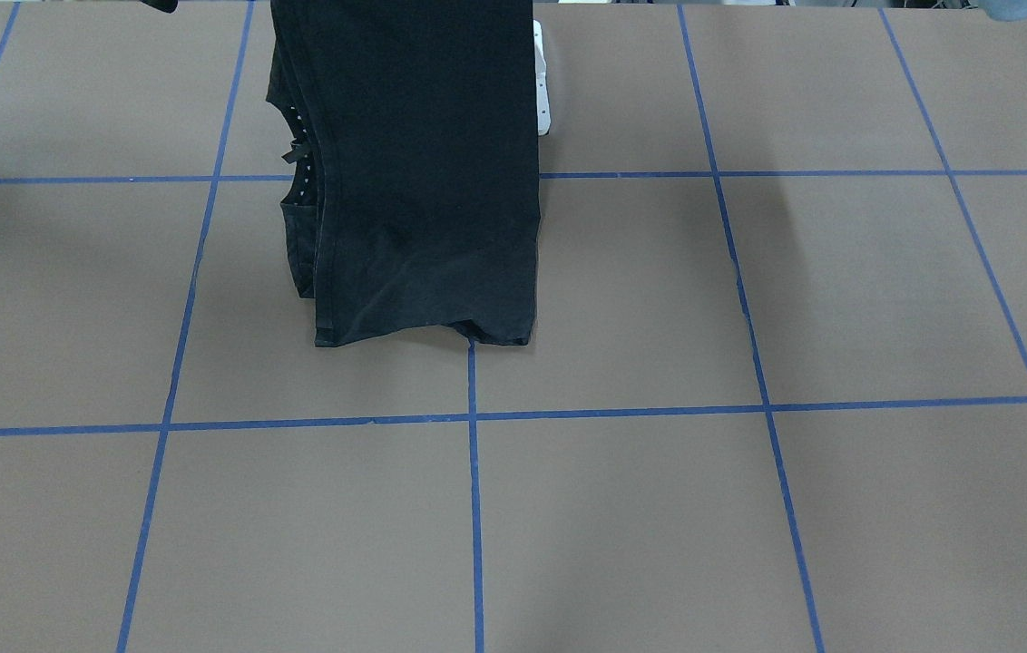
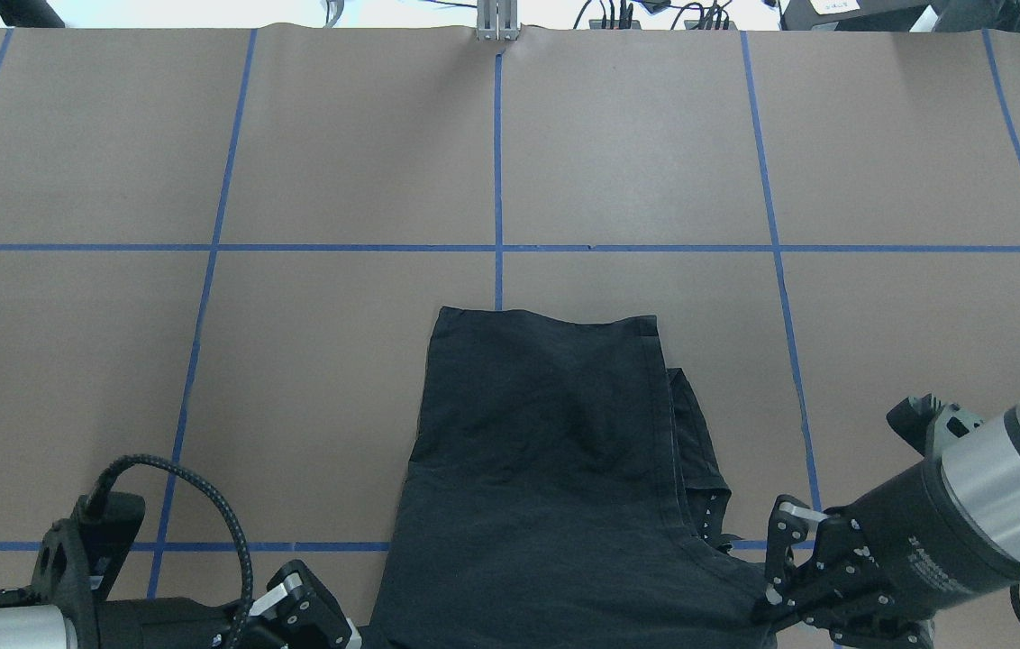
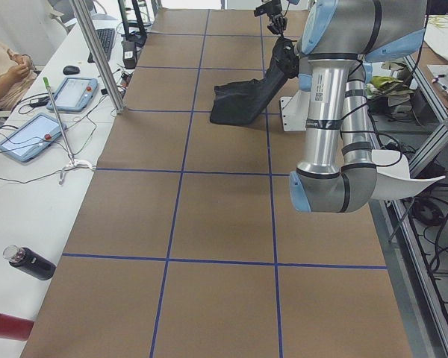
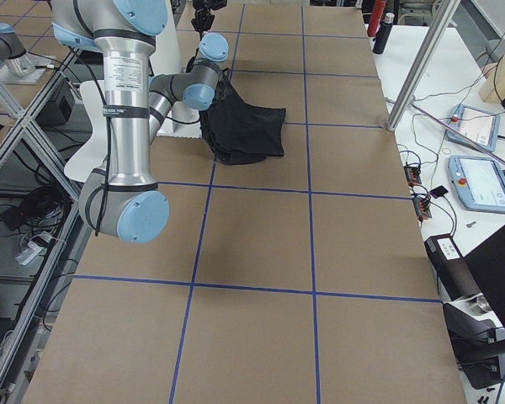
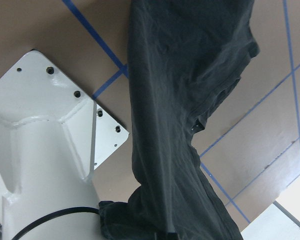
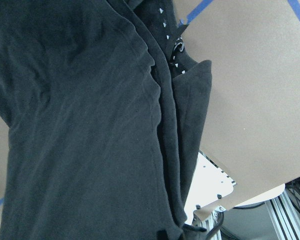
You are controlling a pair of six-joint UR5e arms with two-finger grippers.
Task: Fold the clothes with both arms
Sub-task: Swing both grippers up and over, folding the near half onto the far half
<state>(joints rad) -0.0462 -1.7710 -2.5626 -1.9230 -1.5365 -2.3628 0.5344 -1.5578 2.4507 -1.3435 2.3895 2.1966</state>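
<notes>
The black T-shirt (image 2: 546, 469) is folded into a long strip. Its far end lies on the brown table; its near end is lifted toward the robot, as the exterior left view (image 3: 243, 101) shows. My left gripper (image 2: 339, 631) is shut on the strip's near left corner. My right gripper (image 2: 767, 604) is shut on the near right corner, by the collar. In the left wrist view the cloth (image 5: 180, 100) hangs down from the fingers. The right wrist view shows the same cloth (image 6: 80, 125) and its collar edge. The logo is hidden.
The white bolted pedestal (image 1: 541, 82) stands behind the hanging shirt and also shows in the left wrist view (image 5: 40, 140). Blue tape lines (image 2: 498, 180) divide the brown table. Operator desks with tablets (image 3: 30, 138) and bottles (image 3: 30, 262) lie beyond the far table edge.
</notes>
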